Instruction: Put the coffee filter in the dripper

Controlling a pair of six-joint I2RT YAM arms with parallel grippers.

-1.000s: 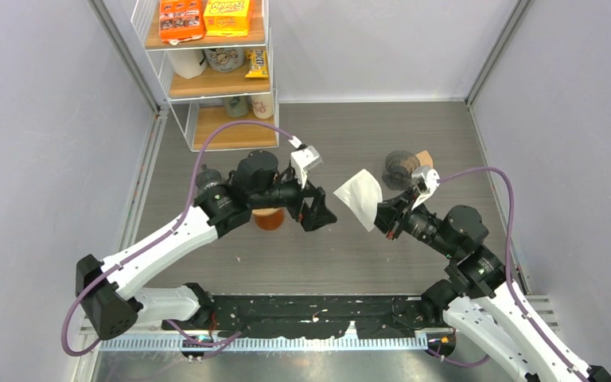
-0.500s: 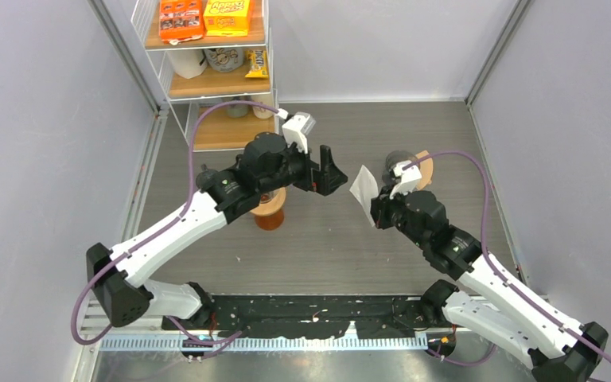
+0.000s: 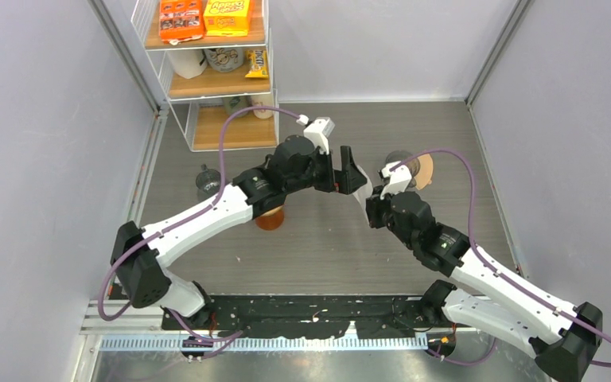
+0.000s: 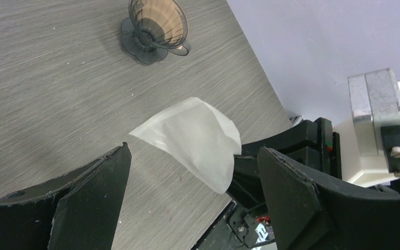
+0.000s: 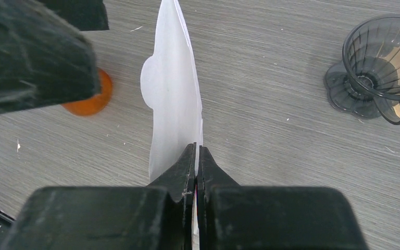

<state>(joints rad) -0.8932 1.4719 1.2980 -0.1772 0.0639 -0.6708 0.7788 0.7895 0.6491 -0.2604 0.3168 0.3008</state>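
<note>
The right gripper (image 5: 197, 156) is clenched on the lower edge of the white coffee filter (image 5: 172, 99), mid-frame. The left gripper (image 4: 192, 152) is spread wide, with the filter seen between its fingers. The dripper (image 5: 380, 62) stands upper right.

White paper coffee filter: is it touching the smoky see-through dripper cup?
Apart. The left wrist view shows bare grey table between the white paper filter and the smoky plastic dripper.

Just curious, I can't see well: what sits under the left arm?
An orange round object; the left arm covers its far part, so its top is hidden from above.
</note>
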